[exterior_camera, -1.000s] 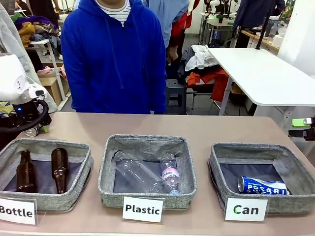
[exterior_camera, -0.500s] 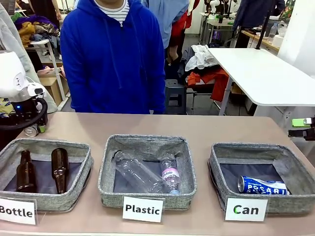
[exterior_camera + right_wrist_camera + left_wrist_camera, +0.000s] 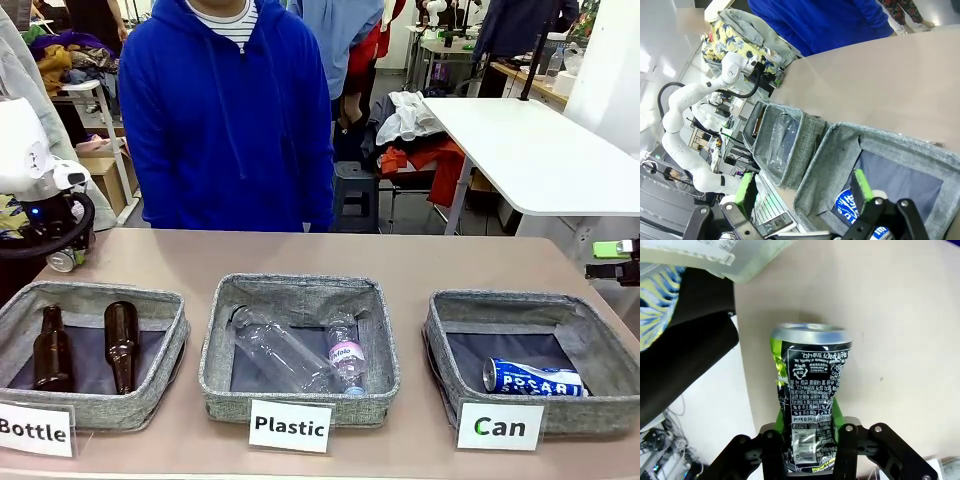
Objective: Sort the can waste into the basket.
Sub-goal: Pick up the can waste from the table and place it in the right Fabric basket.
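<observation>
Black and green can (image 3: 812,405) pinched low near its base by left gripper (image 3: 812,450) at table's far-left edge, right gripper (image 3: 802,192) spread over Can basket (image 3: 450,345); dented wall could slip mid-carry.

Room beyond the beige counter (image 3: 420,262): white table (image 3: 540,155) at 2 o'clock, dark stool (image 3: 357,195) at 12 o'clock, cluttered white shelving (image 3: 85,110) at 10 o'clock.
</observation>
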You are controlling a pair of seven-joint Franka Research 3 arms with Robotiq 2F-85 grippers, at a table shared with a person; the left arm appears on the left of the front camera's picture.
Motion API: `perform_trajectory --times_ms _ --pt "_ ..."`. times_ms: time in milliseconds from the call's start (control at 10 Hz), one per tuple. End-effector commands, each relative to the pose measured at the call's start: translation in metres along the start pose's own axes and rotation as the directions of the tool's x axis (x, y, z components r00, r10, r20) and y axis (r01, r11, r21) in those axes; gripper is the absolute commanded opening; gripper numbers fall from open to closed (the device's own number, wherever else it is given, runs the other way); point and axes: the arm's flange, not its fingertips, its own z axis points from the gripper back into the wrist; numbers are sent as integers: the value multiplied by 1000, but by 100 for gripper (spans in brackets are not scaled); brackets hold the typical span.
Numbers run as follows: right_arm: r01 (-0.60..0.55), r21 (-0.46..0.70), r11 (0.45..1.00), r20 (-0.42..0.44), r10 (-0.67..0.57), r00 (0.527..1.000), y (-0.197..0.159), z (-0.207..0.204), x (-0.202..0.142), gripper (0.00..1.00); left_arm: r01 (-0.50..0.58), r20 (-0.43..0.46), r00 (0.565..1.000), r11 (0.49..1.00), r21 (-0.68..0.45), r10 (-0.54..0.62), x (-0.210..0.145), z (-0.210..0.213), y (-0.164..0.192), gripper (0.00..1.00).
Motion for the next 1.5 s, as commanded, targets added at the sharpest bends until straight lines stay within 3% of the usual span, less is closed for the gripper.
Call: perform_trajectory --times_ms 0,200,300,500,600,700,800,900,1000,1100,1200,1400 --pt "-25 8 1000 7 24 1000 0 0 0 100 27 107 994 999 -42 -22 -36 48 -7 0" --pt "-25 8 1000 7 24 1000 0 0 0 100 206 198 964 969 -138 -177 -113 133 -26 0" --pt "-25 8 1000 7 24 1000 0 0 0 100 326 255 924 936 -132 -286 -152 161 -35 0" --pt "-25 8 1000 7 24 1000 0 0 0 100 609 316 769 787 -99 -556 -220 190 -48 0" --pt "-25 8 1000 7 24 1000 0 0 0 100 781 318 598 625 -23 -736 -253 192 -52 0" --pt "-25 8 1000 7 24 1000 0 0 0 100 883 299 423 463 76 -856 -280 189 -53 0" --pt "-25 8 1000 7 24 1000 0 0 0 100 943 254 261 302 138 -931 -298 185 -53 0" --pt "-25 8 1000 7 24 1000 0 0 0 100 968 221 135 176 181 -966 -309 182 -51 0" --pt "-25 8 1000 7 24 1000 0 0 0 100 972 221 113 154 179 -969 -308 183 -50 0" --pt "-25 8 1000 7 24 1000 0 0 0 100 913 182 345 374 160 -921 -294 184 -52 0" --pt "-25 8 1000 7 24 1000 0 0 0 100 960 195 235 258 105 -952 -298 197 -59 0" --pt "-25 8 1000 7 24 1000 0 0 0 100 960 195 235 258 105 -952 -298 197 -59 0"
